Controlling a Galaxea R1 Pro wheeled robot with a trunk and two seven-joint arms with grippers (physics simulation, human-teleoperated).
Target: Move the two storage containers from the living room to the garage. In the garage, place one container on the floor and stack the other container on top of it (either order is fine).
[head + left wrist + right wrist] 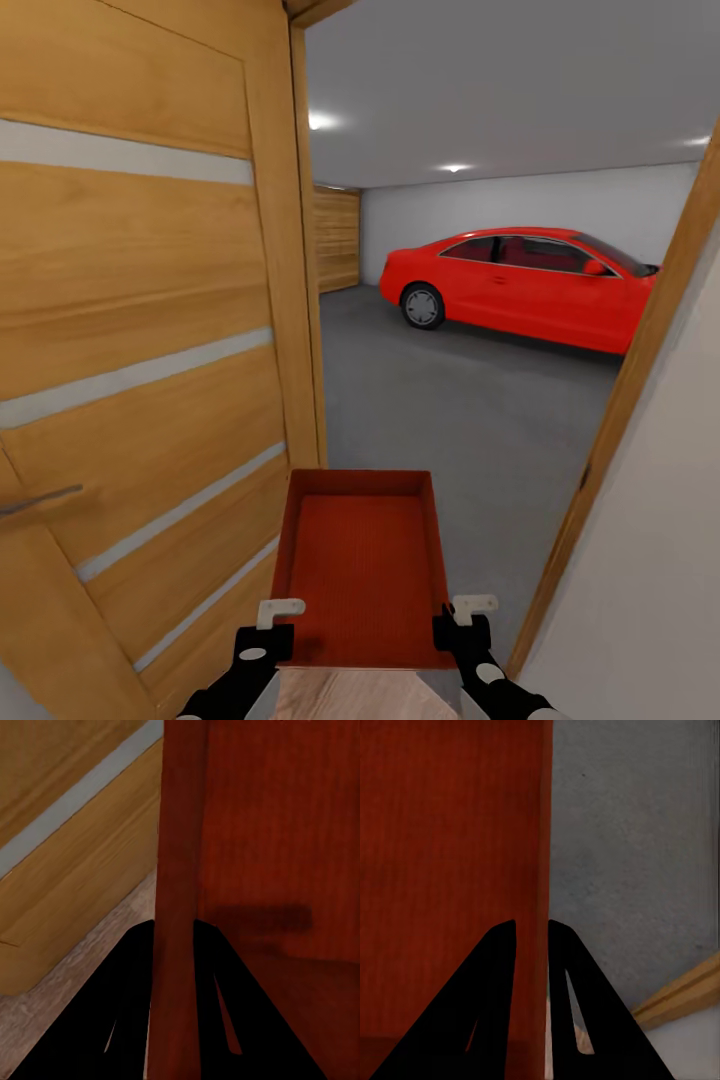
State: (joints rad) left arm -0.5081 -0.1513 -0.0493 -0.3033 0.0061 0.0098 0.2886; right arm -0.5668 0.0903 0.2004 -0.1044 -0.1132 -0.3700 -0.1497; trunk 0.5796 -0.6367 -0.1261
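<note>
closest to me, my left gripper [278, 622] is pinched on the left wall of the storage container [362, 565] and my right gripper [462, 618] is pinched on its right wall; both wrist views show each thin ribbed wall running between the black fingers [124, 1020], so the bin hangs between the arms, held out in front just past the last strip of wood plank floor [345, 695]. i judge the hold as the first worry: thin walls pinched near one end could flex or slide out if i jolt the base, and the far end would drop. next out is the doorway (the tight spot). the open wooden door [140, 330] stands just beside the bin's left wall, and the door frame [625, 400] slants close on the right, so any drift sideways could knock a corner and twist the bin in the grip. beyond lies the garage's grey concrete floor [470, 410], with room to set it down, and further off the red car [520, 285], well apart. i see one container here, so the stacking is not yet done.
</note>
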